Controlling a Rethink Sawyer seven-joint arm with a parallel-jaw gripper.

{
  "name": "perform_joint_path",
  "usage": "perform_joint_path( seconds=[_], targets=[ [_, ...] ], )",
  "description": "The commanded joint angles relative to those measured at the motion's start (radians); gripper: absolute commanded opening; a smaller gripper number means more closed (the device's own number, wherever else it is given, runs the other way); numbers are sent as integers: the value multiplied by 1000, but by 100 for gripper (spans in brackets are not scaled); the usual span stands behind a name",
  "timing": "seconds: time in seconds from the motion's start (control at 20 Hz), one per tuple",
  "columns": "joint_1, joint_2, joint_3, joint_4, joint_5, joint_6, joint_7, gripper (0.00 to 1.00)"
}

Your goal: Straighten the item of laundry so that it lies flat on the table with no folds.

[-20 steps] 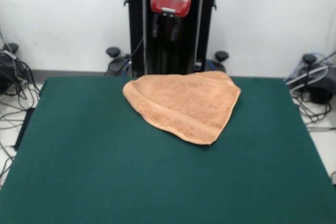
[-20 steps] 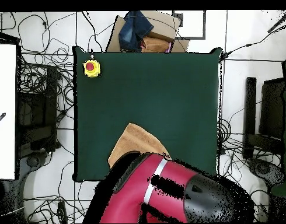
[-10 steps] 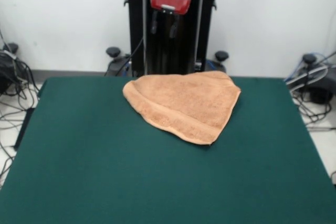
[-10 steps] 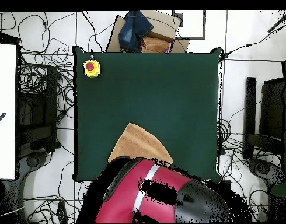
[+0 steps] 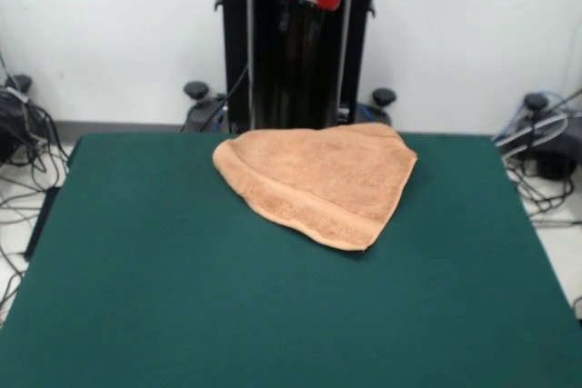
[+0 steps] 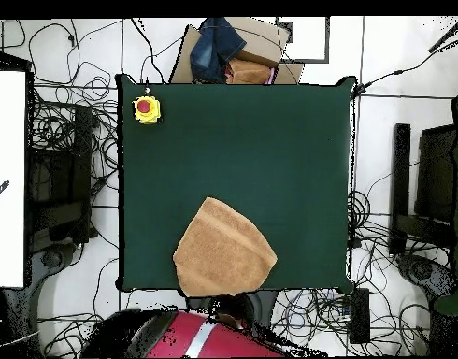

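Note:
The orange-tan towel lies folded into a rough fan shape at the table's far side, close to the pedestal. A woven band runs along its near edge. In the overhead view the towel sits near the bottom edge of the dark green table. My gripper hangs high above the towel's far edge, in front of the black pedestal, and holds nothing. It is dark against the pedestal, so its state does not show. The overhead view shows only the red arm at the bottom edge.
A yellow box with a red button sits at the table's top-left corner in the overhead view. A cardboard box with blue cloth stands beyond the table's top edge. Cables lie on the floor around the table.
The arm has drawn up and back off the table, uncovering the whole towel in the overhead view. The towel has not moved.

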Motion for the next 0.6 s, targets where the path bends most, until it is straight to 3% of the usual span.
perform_joint_path(
  seconds=[0.05, 0.35, 0.6],
  targets=[
    [13, -137, 154, -193, 78, 198, 96, 100],
    [14, -138, 158, -279, 64, 287, 93, 100],
    [-5, -103, 172, -321, 58, 276, 97, 100]
  ],
)
